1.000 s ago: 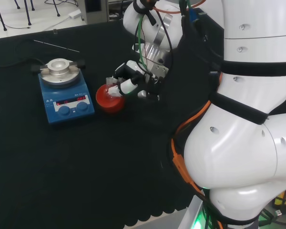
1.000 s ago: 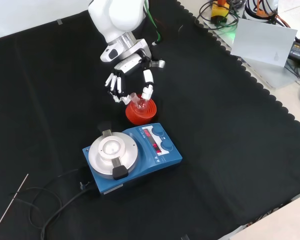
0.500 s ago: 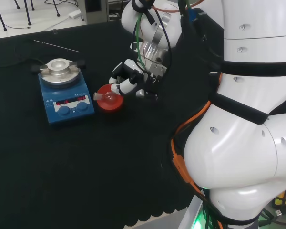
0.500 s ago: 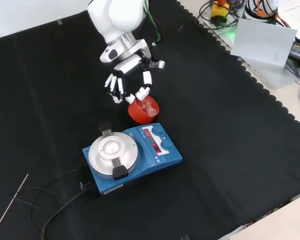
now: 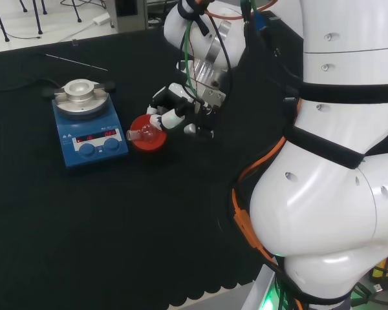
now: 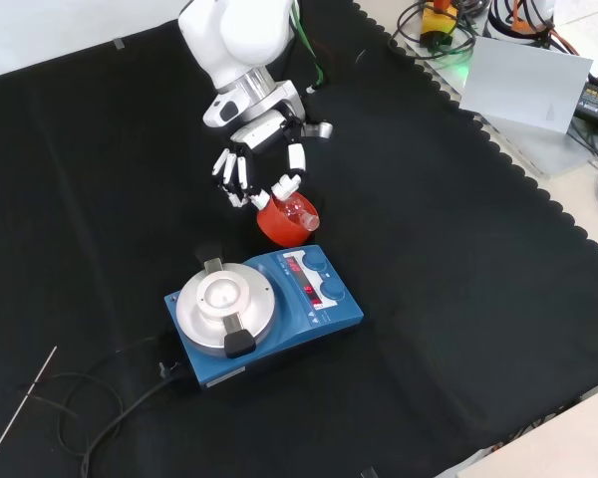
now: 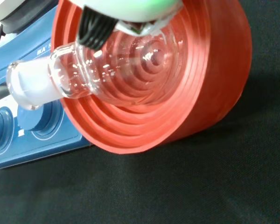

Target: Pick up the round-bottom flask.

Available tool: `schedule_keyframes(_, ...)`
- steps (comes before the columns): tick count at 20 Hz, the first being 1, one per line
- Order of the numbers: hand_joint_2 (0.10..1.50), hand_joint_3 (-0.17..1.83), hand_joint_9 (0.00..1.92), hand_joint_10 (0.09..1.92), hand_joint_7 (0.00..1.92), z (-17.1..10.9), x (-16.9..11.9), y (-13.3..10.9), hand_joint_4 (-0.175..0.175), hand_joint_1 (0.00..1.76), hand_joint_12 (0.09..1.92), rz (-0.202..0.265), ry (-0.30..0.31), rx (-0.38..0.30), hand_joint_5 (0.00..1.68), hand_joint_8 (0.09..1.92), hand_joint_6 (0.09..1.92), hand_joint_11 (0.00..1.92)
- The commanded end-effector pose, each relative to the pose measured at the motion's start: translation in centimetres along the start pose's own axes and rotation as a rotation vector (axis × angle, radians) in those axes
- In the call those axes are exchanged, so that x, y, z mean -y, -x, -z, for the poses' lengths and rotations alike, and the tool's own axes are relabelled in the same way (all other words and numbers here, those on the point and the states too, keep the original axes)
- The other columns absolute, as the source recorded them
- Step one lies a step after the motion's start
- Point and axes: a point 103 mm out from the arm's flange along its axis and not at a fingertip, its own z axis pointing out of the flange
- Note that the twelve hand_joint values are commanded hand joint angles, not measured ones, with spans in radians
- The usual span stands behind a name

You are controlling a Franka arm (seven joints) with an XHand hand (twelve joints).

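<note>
1. The flask (image 7: 107, 74) is seen lying tipped in the red stand (image 6: 281, 224), its neck pointed toward the blue stirrer (image 6: 269, 314).
2. In the front view, the flask is found just below the robot hand (image 6: 254, 169), at its fingertips; the long axis is leaned well off upright.
3. The robot hand is held half open, fingers bent loosely. One fingertip (image 7: 95, 30) is seen touching the bulb; nothing is grasped.
4. The stand rests on the surface (image 6: 458, 299), just beside the stirrer.
</note>
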Motion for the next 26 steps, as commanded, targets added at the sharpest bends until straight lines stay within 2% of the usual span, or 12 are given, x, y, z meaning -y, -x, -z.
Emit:
schedule_keyframes(1,0.62,0.75,0.71,0.88,0.62,-0.3,-0.2,0.2,0.175,1.11,1.41,-0.007,0.006,0.027,1.23,0.81,0.78,0.35)
schedule_keyframes(5,0.64,0.71,0.72,0.88,0.63,-0.6,-0.6,0.3,0.175,1.11,1.41,-0.016,-0.002,0.042,1.23,0.81,0.77,0.35)
schedule_keyframes(6,0.71,0.61,0.71,0.89,0.62,-0.7,-0.7,0.3,0.175,1.09,1.41,-0.016,-0.013,0.044,1.18,0.81,0.81,0.35)
schedule_keyframes(7,0.71,0.55,0.7,0.89,0.59,-0.7,-0.8,0.3,0.118,1.06,1.42,-0.019,-0.025,0.043,0.98,0.82,0.86,0.34)
schedule_keyframes(8,0.7,0.53,0.67,0.9,0.54,-0.7,-0.8,0.3,0.064,1.04,1.42,-0.02,-0.03,0.05,0.71,0.82,0.91,0.32)
schedule_keyframes(9,0.67,0.54,0.64,0.92,0.51,-0.7,-0.8,0.3,0.029,1.02,1.43,-0.023,-0.025,0.056,0.51,0.83,0.94,0.31)
schedule_keyframes(11,0.64,0.56,0.61,0.94,0.47,-0.7,-0.8,0.4,-0.002,1.01,1.43,-0.025,-0.026,0.056,0.28,0.85,0.92,0.29)
schedule_keyframes(14,0.61,0.6,0.6,0.95,0.46,-1.0,-1.3,0.3,-0.012,1.02,1.44,-0.029,-0.026,0.061,0.13,0.86,0.8,0.28)
schedule_keyframes(17,0.59,0.62,0.59,0.95,0.44,-1.3,-1.5,0.0,-0.005,1.01,1.44,-0.018,-0.021,0.062,0.06,0.86,0.68,0.28)
schedule_keyframes(20,0.58,0.62,0.59,0.95,0.43,-0.9,-0.6,-0.2,-0.002,1.0,1.44,0.01,-0.02,0.049,0.06,0.86,0.61,0.28)
schedule_keyframes(24,0.55,0.6,0.58,0.95,0.43,-1.0,-0.4,-0.6,-0.013,0.96,1.44,0.015,-0.038,0.044,0.19,0.86,0.64,0.27)
schedule_keyframes(26,0.55,0.57,0.58,0.95,0.44,-1.1,-0.5,-0.9,-0.019,0.93,1.45,0.011,-0.048,0.056,0.32,0.85,0.71,0.27)
